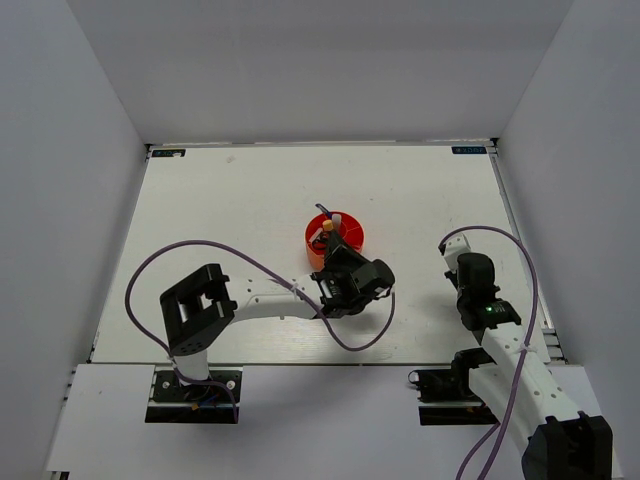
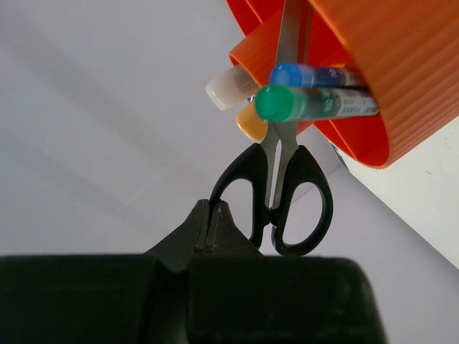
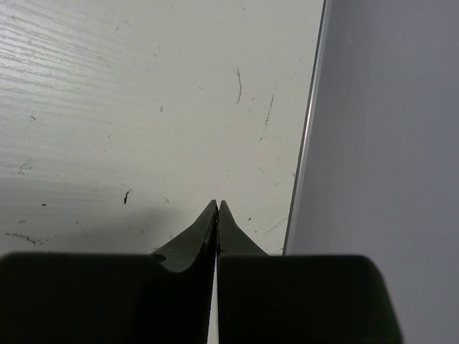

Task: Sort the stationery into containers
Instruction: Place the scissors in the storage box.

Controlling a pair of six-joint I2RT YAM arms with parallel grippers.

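The orange-red tub (image 1: pixel 352 236) stands mid-table. It holds the black-handled scissors (image 2: pixel 287 204), blades down and handles sticking out. It also holds a blue-capped pen (image 2: pixel 294 74), a green-capped pen (image 2: pixel 276 102) and two highlighter ends, one pale (image 2: pixel 229 89) and one orange (image 2: pixel 251 123). My left gripper (image 1: pixel 338 262) is shut on the scissors just at the tub's near side; in the left wrist view its tips (image 2: pixel 215 206) grip one of the scissor handles. My right gripper (image 1: pixel 455 250) is shut and empty over bare table (image 3: pixel 143 107). No erasers show.
The table's right edge and the grey side wall (image 3: pixel 387 143) run close to the right gripper. A purple cable (image 1: pixel 180 250) loops over the table left of the tub. White walls enclose the table on three sides.
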